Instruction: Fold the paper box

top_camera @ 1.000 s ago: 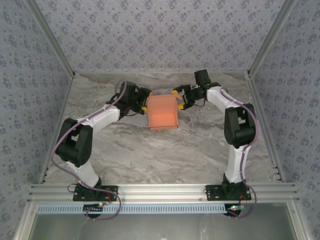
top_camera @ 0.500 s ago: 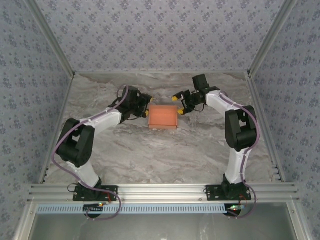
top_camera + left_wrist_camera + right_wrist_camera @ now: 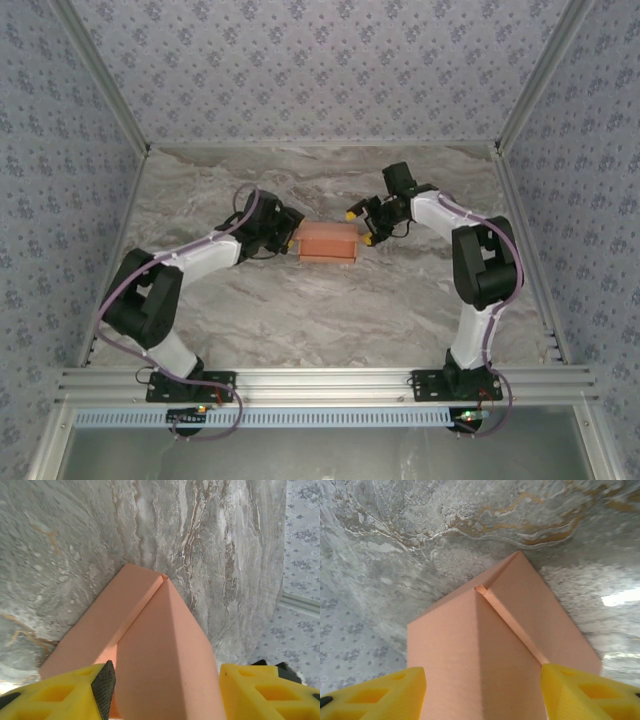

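Left gripper (image 3: 292, 233) and right gripper (image 3: 361, 227) each stand part open at one end of the paper box (image 3: 328, 243) mid-frame, and should squeeze evenly, gently, so it squares up without buckling.

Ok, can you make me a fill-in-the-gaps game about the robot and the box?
The paper box lies on the marble-patterned ___.
It sits ___ the left claw and the right claw.
The claw fingers are coloured ___.
Missing words: table, between, yellow.
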Controlling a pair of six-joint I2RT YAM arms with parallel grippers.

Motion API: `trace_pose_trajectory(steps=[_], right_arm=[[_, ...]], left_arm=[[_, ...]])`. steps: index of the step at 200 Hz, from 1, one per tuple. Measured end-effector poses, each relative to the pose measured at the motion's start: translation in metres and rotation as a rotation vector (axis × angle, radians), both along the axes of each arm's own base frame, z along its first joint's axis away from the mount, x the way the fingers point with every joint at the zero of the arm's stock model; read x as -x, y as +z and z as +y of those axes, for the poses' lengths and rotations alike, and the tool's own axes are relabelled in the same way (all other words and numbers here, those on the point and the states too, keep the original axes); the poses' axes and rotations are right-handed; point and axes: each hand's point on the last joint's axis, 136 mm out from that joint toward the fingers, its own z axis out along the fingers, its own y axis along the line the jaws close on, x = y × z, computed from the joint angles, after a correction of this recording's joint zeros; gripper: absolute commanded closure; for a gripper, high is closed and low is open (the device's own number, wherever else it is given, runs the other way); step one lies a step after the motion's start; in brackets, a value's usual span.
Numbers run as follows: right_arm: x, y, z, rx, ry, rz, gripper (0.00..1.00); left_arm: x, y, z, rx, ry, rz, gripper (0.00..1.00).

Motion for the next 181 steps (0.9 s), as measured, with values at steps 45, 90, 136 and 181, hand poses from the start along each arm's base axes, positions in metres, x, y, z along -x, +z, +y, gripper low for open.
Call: trace_pose_trajectory(steps=[45, 90, 136, 181], right_arm=[[0.013, 0.013, -0.030, 0.171, 0.089, -0.076, 0.34], [0.027, 0.018, -0.037, 0.245, 0.213, -0.123, 0.33], [0.035, 0.009, -0.031, 0.367, 0.354, -0.184, 0.33], [0.042, -0.004, -0.037, 0.497, 0.454, -0.197, 0.33]], left_arm=[[0.003, 0.019, 0.015, -0.152, -0.097, -0.160, 0.37], [0.018, -0.001, 0.022, -0.286, -0.252, -0.224, 0.36], [0.029, -0.025, 0.026, -0.376, -0.363, -0.254, 0.35], [0.040, -0.052, 0.034, -0.451, -0.414, -0.206, 0.34]])
